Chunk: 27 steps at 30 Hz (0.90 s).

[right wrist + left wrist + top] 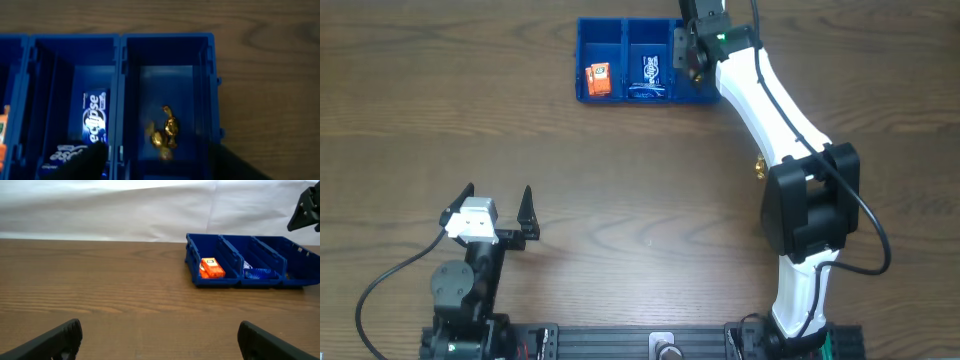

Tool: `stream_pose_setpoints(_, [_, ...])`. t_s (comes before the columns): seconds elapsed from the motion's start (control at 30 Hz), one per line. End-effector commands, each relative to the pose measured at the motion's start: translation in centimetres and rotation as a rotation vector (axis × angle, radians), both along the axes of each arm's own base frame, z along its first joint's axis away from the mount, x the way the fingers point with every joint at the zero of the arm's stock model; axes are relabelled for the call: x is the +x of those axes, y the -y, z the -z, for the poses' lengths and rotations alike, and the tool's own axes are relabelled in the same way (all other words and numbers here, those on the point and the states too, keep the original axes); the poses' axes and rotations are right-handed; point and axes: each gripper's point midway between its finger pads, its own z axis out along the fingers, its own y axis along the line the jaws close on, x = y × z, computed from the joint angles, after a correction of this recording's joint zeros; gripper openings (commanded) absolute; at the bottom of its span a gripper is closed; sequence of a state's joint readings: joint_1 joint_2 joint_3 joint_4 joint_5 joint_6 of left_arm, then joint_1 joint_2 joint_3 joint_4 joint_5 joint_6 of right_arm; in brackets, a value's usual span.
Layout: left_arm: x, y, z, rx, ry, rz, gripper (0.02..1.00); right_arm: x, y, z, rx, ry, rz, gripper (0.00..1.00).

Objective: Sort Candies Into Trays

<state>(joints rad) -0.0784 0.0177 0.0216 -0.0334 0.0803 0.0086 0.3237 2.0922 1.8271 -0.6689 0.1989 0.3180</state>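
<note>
A blue tray [582,60] with three compartments stands at the far middle of the table. An orange candy [598,80] lies in its left compartment and a blue pack [649,72] in the middle one. Gold-wrapped candies [165,132] lie in the right compartment. My right gripper [157,167] hangs open above that compartment, with nothing between its fingers [85,160]. My left gripper [498,205] stands open over bare table at the near left, far from the tray [235,282]. From the left wrist, the orange candy [211,267] and the blue pack [257,273] show inside the tray.
The wooden table [620,200] stretches wide between the left gripper and the tray. A small gold-coloured thing [758,168] shows beside the right arm's elbow; I cannot tell what it is. A white wall [125,210] stands behind the table's far edge.
</note>
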Motion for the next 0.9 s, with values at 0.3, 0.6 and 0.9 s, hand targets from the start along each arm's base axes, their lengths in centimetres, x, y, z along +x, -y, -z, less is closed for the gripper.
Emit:
stream_pose_setpoints(0.3, [-0.1, 0.1, 1.6, 0.015, -0.05, 0.012, 0.998, -6.7, 8.9, -6.9, -0.033, -0.022, 0.114, 0.783])
stream_pose_setpoints(0.6, [-0.1, 0.1, 1.6, 0.015, -0.049, 0.012, 0.996, -17.2, 14.4, 3.1, -0.052, -0.276, 0.227, 0.798])
stream_pose_setpoints(0.9, [-0.1, 0.1, 1.6, 0.015, -0.049, 0.012, 0.998, -19.3, 13.8, 9.9, -0.071, -0.435, 0.157, 0.757])
